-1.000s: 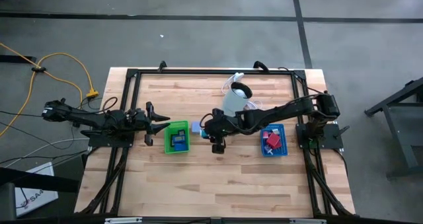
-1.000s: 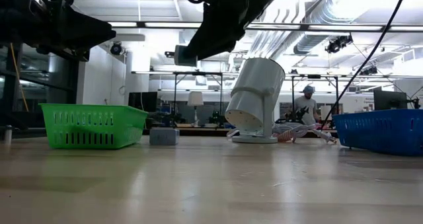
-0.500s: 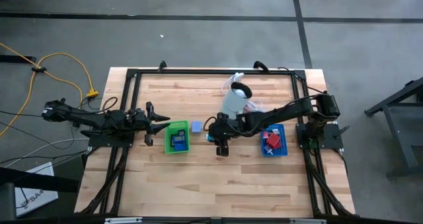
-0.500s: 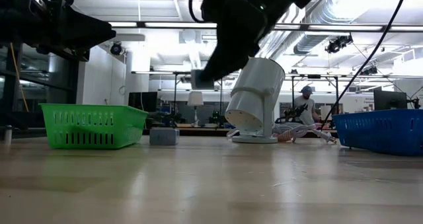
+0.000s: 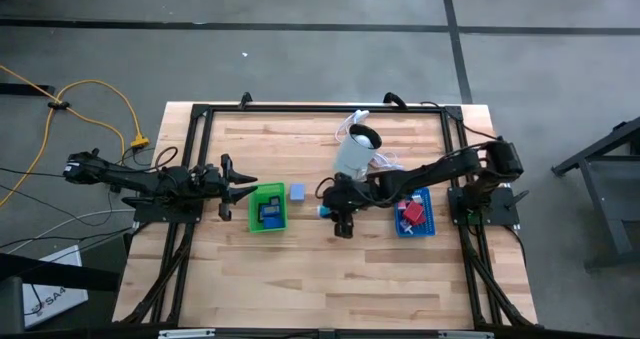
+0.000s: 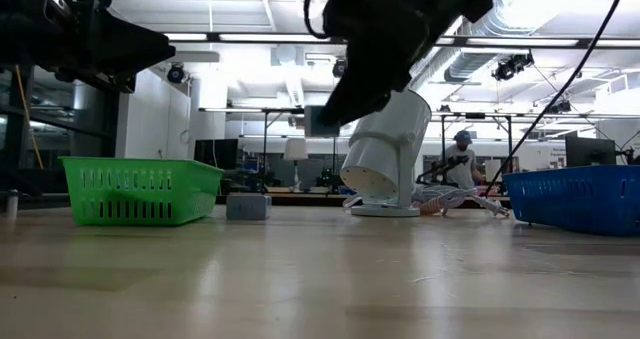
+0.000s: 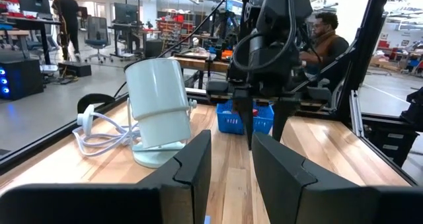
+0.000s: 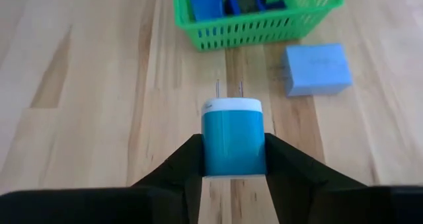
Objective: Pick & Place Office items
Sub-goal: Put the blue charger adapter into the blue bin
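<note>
Office items sit in three places, as we read it: some in the green tray (image 5: pixel 266 208) toward the tabletop's (image 5: pixel 300 279) left side, some in the blue tray (image 5: pixel 412 212) toward its right side, one pale blue block (image 8: pixel 317 69) loose on the bare wood just beside the green tray.

Pale cylindrical appliance (image 5: pixel 354 151) with its white cord (image 7: pixel 106 133) stands near the far edge, about midway along it.

Right hand (image 8: pixel 232 159) hangs over the middle of the tabletop between the two trays, clamped on a teal plug (image 8: pixel 232 143) with a white cap and two prongs facing away from the wrist. In the low view it rides well clear of the wood.

Left hand (image 7: pixel 228 159) waits by the left edge, beside the green tray, fingers narrow, nothing between them.

Risks, by our judgement: the plug is held only on its smooth sides and could slip or twist during a swing. The appliance and cord lie near the arm's reach, so a wide arc might snag them. A release over a tray rim could bounce the plug out.
</note>
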Robot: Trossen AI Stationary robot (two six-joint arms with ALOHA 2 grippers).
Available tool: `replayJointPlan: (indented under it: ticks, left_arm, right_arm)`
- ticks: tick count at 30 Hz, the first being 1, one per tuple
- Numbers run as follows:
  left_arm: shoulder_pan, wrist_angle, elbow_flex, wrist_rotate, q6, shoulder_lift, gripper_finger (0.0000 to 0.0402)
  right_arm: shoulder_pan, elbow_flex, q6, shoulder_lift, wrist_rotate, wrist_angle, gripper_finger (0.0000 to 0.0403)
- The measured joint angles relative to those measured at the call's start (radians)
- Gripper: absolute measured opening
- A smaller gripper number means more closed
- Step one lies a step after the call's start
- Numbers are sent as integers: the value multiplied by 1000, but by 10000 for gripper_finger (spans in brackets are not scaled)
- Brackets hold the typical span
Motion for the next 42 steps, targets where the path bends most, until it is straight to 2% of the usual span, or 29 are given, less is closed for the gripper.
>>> replayJointPlan:
  ticks: [16,22,31,42]
  left_arm:
    - [0,8,0,0,0,0,103]
    - [0,12,0,0,0,0,103]
    - [0,29,0,0,0,2,103]
    - [0,46,0,0,0,18,103]
  right_arm:
    - [0,-82,10,-50,25,18,123]
    - [6,-173,49,-154,50,44,126]
    - [42,-363,148,-320,145,57,127]
    - [101,-523,240,-499,246,61,127]
